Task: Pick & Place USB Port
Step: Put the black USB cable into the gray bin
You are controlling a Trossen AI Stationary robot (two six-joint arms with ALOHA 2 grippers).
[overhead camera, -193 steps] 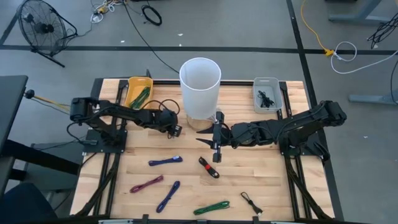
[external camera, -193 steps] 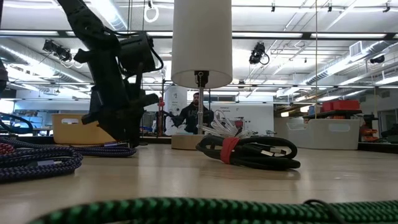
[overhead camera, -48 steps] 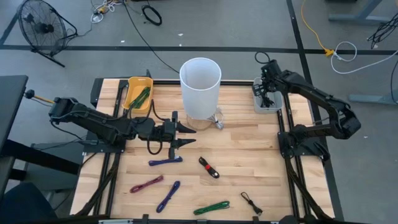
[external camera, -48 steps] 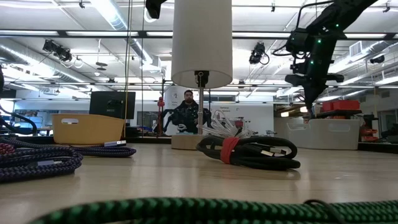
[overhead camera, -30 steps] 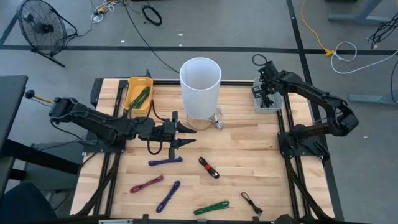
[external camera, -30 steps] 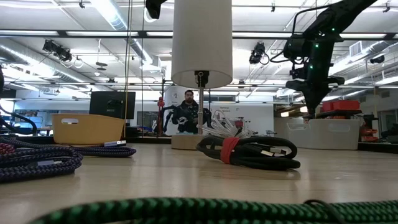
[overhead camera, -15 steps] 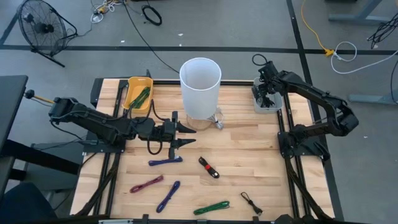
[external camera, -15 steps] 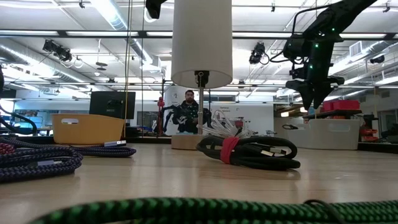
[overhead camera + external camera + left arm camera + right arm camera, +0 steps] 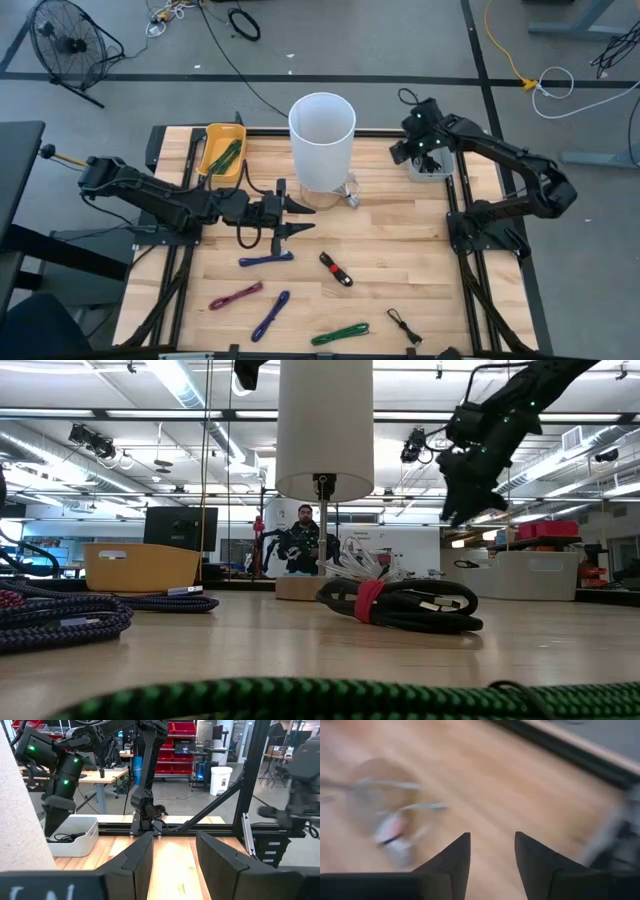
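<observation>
Several bundled USB cables lie on the wooden table: a purple one (image 9: 266, 259), a black one with a red tie (image 9: 336, 269) (image 9: 400, 603), magenta (image 9: 236, 296), blue (image 9: 270, 315), green (image 9: 340, 333) and a small black one (image 9: 402, 326). A white cable (image 9: 348, 192) lies at the foot of the white cylinder (image 9: 322, 140). My right gripper (image 9: 405, 150) (image 9: 490, 850) (image 9: 460, 495) is open and empty, raised beside the grey bin (image 9: 430, 160), which holds a black cable (image 9: 67, 837). My left gripper (image 9: 300, 215) (image 9: 175, 852) is open and empty, level above the table beside the cylinder's base.
A yellow bin (image 9: 222, 148) with a green cable sits at the far left corner. The tall white cylinder stands at the far middle, between the two arms. Bare wood (image 9: 400, 250) lies between the cylinder and the near cables. A person shows in the room behind (image 9: 303, 540).
My right gripper has risen from over the grey bin and swung toward the table's left, toward the white cylinder, tipping away from pointing straight down. A black cable loop now shows at the bin's rim in the low view. The left arm has risen and now keeps still.
</observation>
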